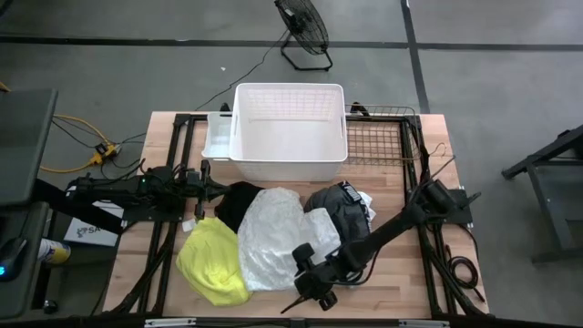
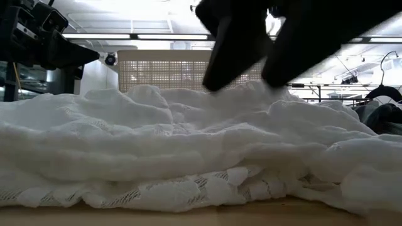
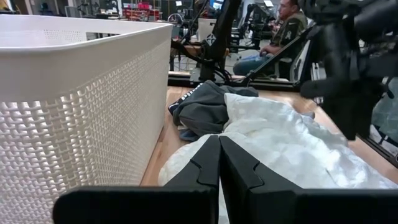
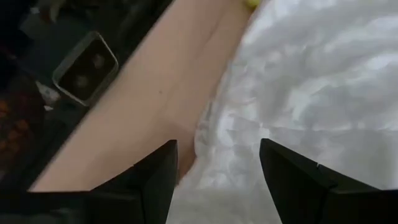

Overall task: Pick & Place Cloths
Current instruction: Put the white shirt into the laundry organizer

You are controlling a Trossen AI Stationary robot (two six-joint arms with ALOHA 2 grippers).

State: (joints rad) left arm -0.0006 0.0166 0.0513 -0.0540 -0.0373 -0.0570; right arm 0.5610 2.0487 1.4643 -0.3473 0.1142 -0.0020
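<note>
High view, large white cloth (image 1: pixel 271 239) lengthwise toward basket (image 1: pixel 290 132), crumpled

Premises: a robotics lab or workshop. The wooden tabletop (image 1: pixel 401 273) stands on a bare grey concrete floor (image 1: pixel 510 55). A floor fan (image 1: pixel 303 32) sits beyond the tabletop's far edge, and a yellow cable (image 1: pixel 77 137) trails across the floor to its left. Behind the tabletop, ceiling strip lights (image 2: pixel 169 36), further dark equipment frames (image 3: pixel 211 37) and a seated person (image 3: pixel 283 31) are visible.
</note>
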